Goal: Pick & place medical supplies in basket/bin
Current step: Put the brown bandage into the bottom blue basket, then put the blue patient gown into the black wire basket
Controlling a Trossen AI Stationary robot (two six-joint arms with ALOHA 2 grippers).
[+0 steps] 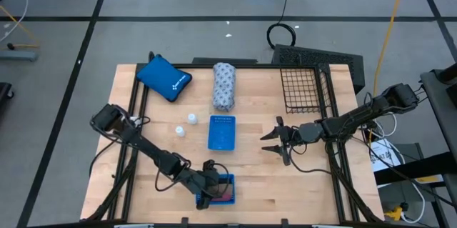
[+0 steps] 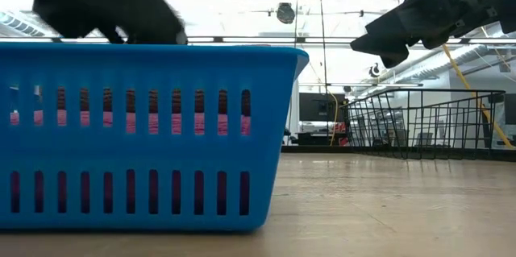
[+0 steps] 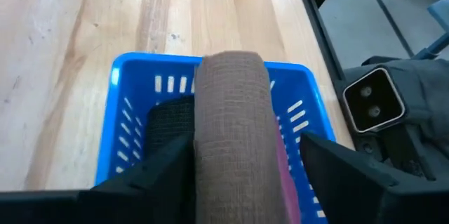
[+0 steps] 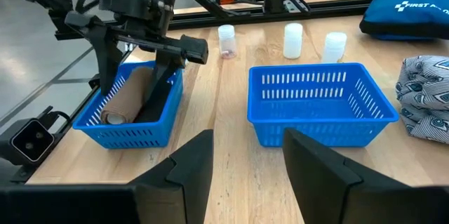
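Pale wood planks make up the table (image 1: pixel 250 149), framed by a dark rail, with grey floor around it and a bright hall visible past its far edge in the low view.

At the front edge, the left gripper (image 1: pixel 212 187) hangs over a small blue tray (image 4: pixel 105 127). Its fingers (image 3: pixel 165 164) stand spread on either side of a brown roll (image 3: pixel 235 133) that leans in the tray; the left wrist view shows a gap between the roll and the right finger, so nothing is clamped. That same view shows a pink block (image 3: pixel 284 175) and a black block (image 3: pixel 165 122) lying beside the roll. The low view gives only the tray's slotted wall with pink behind the slots.

The right gripper (image 1: pixel 273 142) hovers above bare wood right of centre, its fingers (image 4: pixel 193 164) parted about halfway and holding nothing.

From the right wrist view, a second blue tray (image 4: pixel 319 104) sits mid-table, and three little white bottles (image 4: pixel 293 40) stand in a row behind it. Overhead, only two of them can be made out. A patterned white roll (image 1: pixel 224 85) lies beyond that tray, with a blue first-aid pouch (image 1: pixel 164 78) to its left.

The black wire basket (image 1: pixel 303 88) stands at the far right corner, well apart from both trays.
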